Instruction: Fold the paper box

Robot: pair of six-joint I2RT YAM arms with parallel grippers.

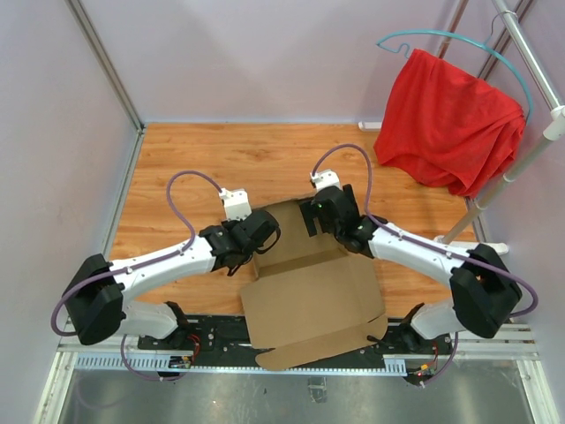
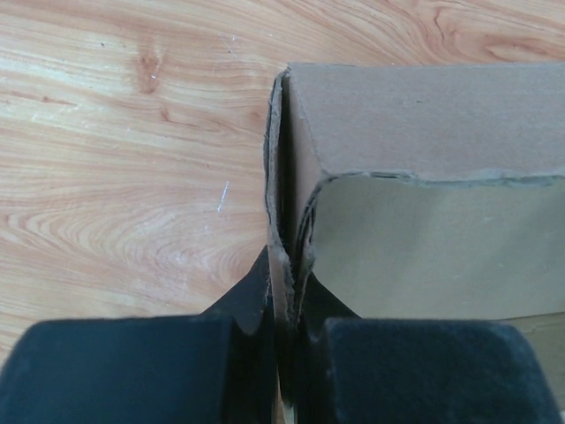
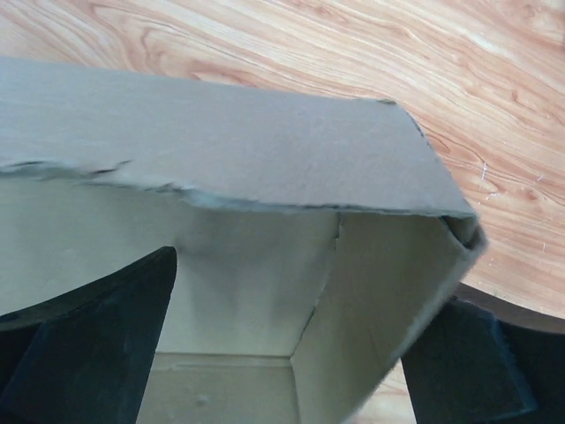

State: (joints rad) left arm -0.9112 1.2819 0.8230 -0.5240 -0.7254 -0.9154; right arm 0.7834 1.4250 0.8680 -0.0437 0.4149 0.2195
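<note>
the left gripper (image 2: pixel 282 375) is pinched tight on the paper box (image 2: pixel 424 115): in the left wrist view its two black pads (image 2: pixel 132 371) press from either side on a doubled upright cardboard wall, the layers squeezed together between them with no gap showing. that wall runs away from the pads to a corner, where another wall turns off to the right with its top edge folded over. outside the corner lies the bare wooden table (image 2: pixel 115 177). the right gripper (image 3: pixel 282 371) stands spread wide apart. in the right wrist view one dark finger (image 3: pixel 88 344) sits inside the box cavity on the left, and the other is outside on the right. the box's side wall rises between them, close to the outer finger and well apart from the inner one, so nothing is clamped. a folded-over wall crosses the top of that view, its torn-looking edge hanging above the pale inner floor. from above, the two grippers face each other across the far end of the box, the left at its left corner and the right at its right corner. the raised walls stand between them. the rest of the sheet lies flat toward the arm bases in the middle of the table, its near flap reaching over the black base rail (image 1: pixel 221 331). a red cloth (image 1: pixel 446 119) hangs on a teal hanger (image 1: pixel 424 37) at the far right, well apart from the box.
</note>
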